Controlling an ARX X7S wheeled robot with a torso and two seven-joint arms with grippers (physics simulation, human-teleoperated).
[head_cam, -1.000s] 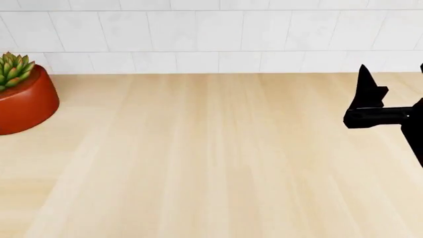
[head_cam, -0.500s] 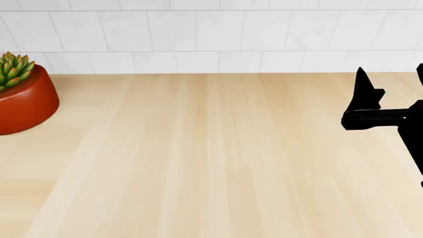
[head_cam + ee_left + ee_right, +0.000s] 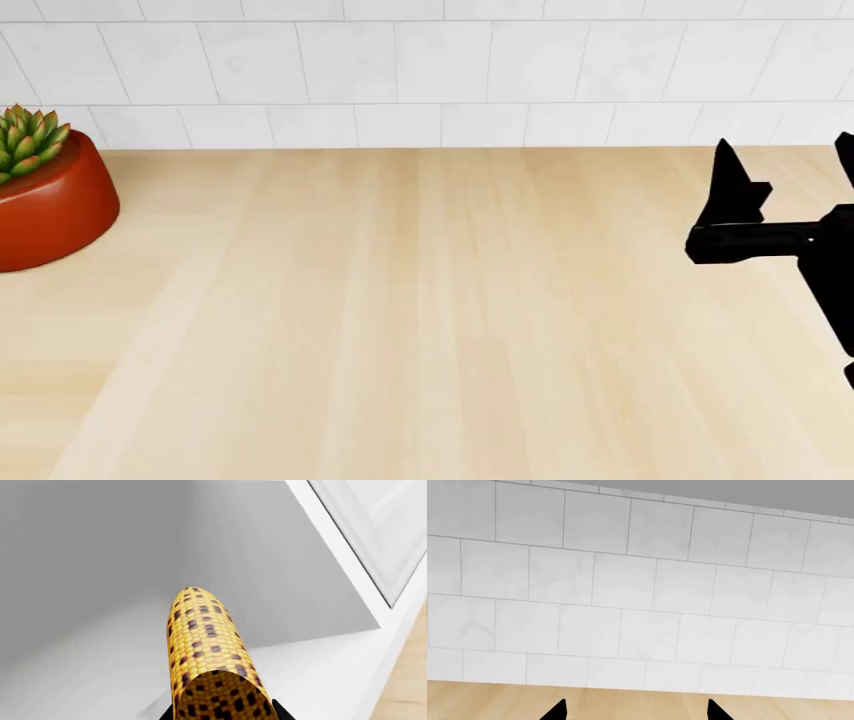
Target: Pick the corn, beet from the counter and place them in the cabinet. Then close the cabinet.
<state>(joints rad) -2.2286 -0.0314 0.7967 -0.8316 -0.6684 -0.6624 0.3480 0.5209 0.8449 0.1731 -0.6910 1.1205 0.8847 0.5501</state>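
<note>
**Corn held at the cabinet mouth**

Inside the open cabinet, seen from the left wrist, grey walls and a pale floor are shown, and the corn is held lengthwise out in front of the camera, its rounded tip pointed into the compartment. The cob is clamped between the dark fingers of the left gripper, of which only two small black corners are seen, one at each side of the cob's near end. A white frame and a door panel are caught at one edge, with a strip of beige wood beside them.

Over at the counter, in the head view, the broad wood surface is shown bare in the middle, and a red pot with a spiky green succulent is set at the far left near the tiled wall. The right gripper is seen at the right edge, black, fingers pointed toward the tiles. In the right wrist view two fingertips are spread well apart with nothing between them, the tiled wall faced straight on. The beet is not seen in any view.
</note>
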